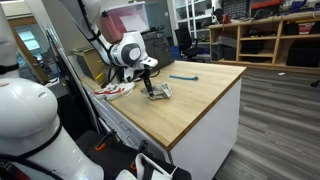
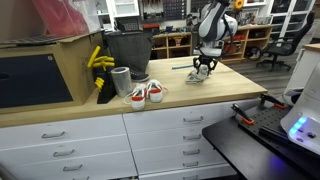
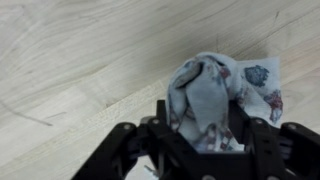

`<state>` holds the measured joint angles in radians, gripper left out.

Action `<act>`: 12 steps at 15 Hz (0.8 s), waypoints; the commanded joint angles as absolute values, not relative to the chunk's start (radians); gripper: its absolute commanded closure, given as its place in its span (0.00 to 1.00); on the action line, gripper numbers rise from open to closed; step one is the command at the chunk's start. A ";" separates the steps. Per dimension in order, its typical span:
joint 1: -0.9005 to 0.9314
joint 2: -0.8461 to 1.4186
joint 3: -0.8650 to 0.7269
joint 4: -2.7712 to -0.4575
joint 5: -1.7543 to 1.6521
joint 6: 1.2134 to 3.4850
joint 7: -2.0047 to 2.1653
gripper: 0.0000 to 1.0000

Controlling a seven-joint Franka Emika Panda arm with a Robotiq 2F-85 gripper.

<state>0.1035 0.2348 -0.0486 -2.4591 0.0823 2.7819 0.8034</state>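
Straddles bunched cloth [image 3: 212, 88] on surface [image 3: 80, 60] with pincer [image 3: 203, 122], clenched or released not discernible; calls next for straight vertical lift.

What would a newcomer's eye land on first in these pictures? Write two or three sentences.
The crumpled patterned cloth stands out first, bunched between the fingers of the gripper on the pale wooden countertop. Next comes the red-and-white item near the counter's edge, beside a grey cup and a black bin.
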 commanded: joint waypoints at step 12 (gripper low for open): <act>0.079 0.012 0.027 -2.354 0.287 2.484 0.538 0.00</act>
<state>0.1002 -0.0206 0.0170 -2.4119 0.2523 2.5651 0.6045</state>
